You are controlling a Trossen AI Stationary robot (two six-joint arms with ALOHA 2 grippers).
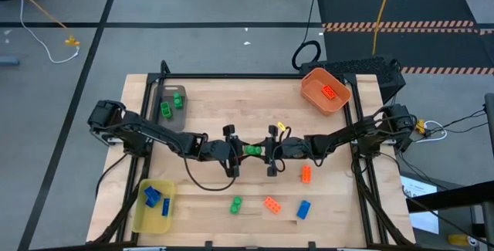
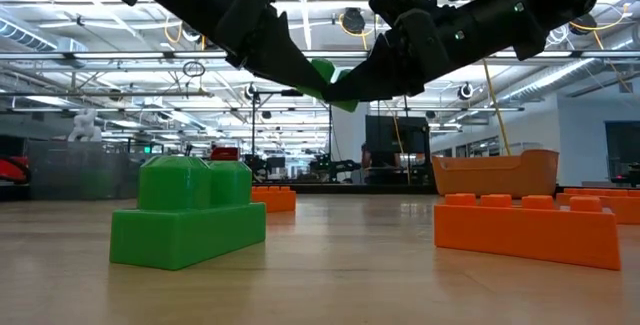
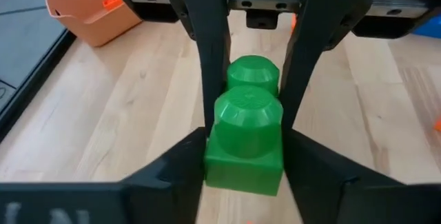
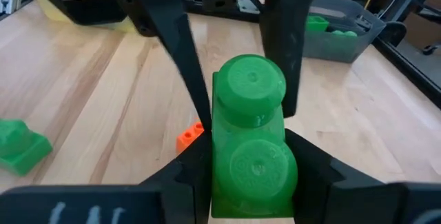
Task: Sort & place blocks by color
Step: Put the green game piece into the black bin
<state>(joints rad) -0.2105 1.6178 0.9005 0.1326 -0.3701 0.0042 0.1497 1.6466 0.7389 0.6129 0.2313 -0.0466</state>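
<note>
A green two-stud block (image 1: 252,150) hangs above the middle of the table, between my two grippers, which meet tip to tip. My left gripper (image 1: 244,151) comes from the table's left and my right gripper (image 1: 262,151) from its right, and each is shut on one end of the block. In the low view the block (image 2: 325,73) shows well clear of the tabletop. Loose on the near part of the table lie a green block (image 1: 236,204), two orange blocks (image 1: 272,204) (image 1: 306,174) and a blue block (image 1: 303,209). My left gripper has the block's left end (image 3: 242,162) between its two fingers, one on each long side. The fingers come from the table's left, slanting a little down, and lie along the block. The block is lifted clear, studs up. My right gripper pinches the block's right end (image 4: 251,172) between its two fingers, one on each long side. The fingers (image 4: 311,172) come from the table's right, nearly level, and lie along the block. The block hangs clear of the table, studs up.
A grey bin (image 1: 158,95) with green blocks stands at the far left, an orange bin (image 1: 312,95) with an orange block at the far right, and a yellow bin (image 1: 140,218) with blue blocks at the near left. Another orange block lies on the wood under my left gripper.
</note>
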